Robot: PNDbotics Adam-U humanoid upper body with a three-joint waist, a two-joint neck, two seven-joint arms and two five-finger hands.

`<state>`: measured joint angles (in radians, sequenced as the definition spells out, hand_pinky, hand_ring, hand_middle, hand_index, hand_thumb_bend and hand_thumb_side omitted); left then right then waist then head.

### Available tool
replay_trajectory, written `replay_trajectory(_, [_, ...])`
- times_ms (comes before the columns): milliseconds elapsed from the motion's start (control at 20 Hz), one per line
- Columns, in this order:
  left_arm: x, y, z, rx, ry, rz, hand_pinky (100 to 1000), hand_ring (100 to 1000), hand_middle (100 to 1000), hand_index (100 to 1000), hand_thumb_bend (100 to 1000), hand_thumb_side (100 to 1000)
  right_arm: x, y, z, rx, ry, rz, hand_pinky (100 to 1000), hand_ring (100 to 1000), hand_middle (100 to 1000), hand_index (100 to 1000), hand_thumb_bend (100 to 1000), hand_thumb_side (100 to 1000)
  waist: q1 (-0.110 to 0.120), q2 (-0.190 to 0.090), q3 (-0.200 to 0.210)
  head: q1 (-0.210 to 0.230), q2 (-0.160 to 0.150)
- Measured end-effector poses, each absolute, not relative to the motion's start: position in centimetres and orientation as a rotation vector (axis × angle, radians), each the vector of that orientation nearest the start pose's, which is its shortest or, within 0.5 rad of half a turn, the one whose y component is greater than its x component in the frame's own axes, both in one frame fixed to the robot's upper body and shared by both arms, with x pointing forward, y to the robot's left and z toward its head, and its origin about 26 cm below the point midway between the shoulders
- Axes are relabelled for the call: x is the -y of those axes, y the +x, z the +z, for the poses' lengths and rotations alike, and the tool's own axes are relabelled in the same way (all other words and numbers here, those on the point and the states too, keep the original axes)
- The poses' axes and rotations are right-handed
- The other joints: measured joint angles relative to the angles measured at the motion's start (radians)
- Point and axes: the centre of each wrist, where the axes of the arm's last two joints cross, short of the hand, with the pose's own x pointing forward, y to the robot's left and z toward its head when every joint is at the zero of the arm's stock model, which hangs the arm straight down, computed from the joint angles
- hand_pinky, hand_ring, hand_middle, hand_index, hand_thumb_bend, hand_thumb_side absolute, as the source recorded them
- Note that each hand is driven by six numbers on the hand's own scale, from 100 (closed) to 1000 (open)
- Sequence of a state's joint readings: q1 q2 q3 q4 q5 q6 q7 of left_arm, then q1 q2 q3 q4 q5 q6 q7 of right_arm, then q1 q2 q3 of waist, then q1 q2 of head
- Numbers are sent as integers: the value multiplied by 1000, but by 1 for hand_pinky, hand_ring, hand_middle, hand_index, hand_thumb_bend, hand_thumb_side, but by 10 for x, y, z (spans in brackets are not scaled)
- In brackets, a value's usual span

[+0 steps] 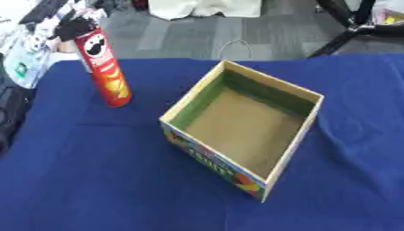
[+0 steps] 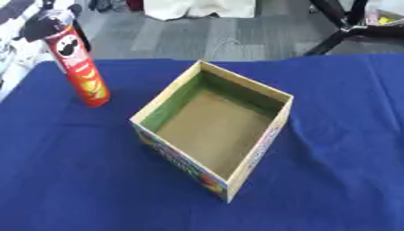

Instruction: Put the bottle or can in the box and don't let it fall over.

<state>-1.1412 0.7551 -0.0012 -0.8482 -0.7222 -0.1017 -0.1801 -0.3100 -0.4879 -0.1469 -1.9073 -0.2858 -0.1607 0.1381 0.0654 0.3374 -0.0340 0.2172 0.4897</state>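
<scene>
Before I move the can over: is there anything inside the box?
Nothing shows inside the box: bare brown floor and green inner walls. The near walls hide a strip of floor. The can stands outside, left.

blue-clothed table (image 1: pixel 94 180) bears red can (image 1: pixel 106 72), open box (image 1: pixel 245 124).

Both eye views look down from the head at the table (image 1: pixel 94 180), facing its far edge, fairly near. Shared: box (image 1: pixel 245 126) mid-table, can (image 2: pixel 77 72) at far-left corner, floor beyond. Right eye shows everything shifted left.
</scene>
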Motion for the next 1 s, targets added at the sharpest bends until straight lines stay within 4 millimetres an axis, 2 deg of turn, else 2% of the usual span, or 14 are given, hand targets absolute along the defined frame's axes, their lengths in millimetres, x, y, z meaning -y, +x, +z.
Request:
replay_trajectory(200, [-402,453,347,1592,1244,-937,878,927,890,880,341,1000,327,308,217,2363,-41,413,996,702,771,983,100,758,0,0,0,0,-7])
replay_trajectory(500, [-397,453,358,1552,1232,-993,959,945,909,891,394,1000,329,308,214,2348,-45,417,998,700,770,983,100,758,8,0,13,-7,-8])
replay_trajectory(800, [-392,451,365,1514,1255,-1054,971,954,938,904,399,1000,331,308,213,2341,-50,424,1000,699,771,984,100,759,12,-1,14,-10,-8])
replay_trajectory(1000, [-391,451,365,1503,1265,-1067,940,956,941,911,417,1000,332,308,214,2341,-51,423,1000,699,770,984,100,759,12,-1,9,-9,-8])
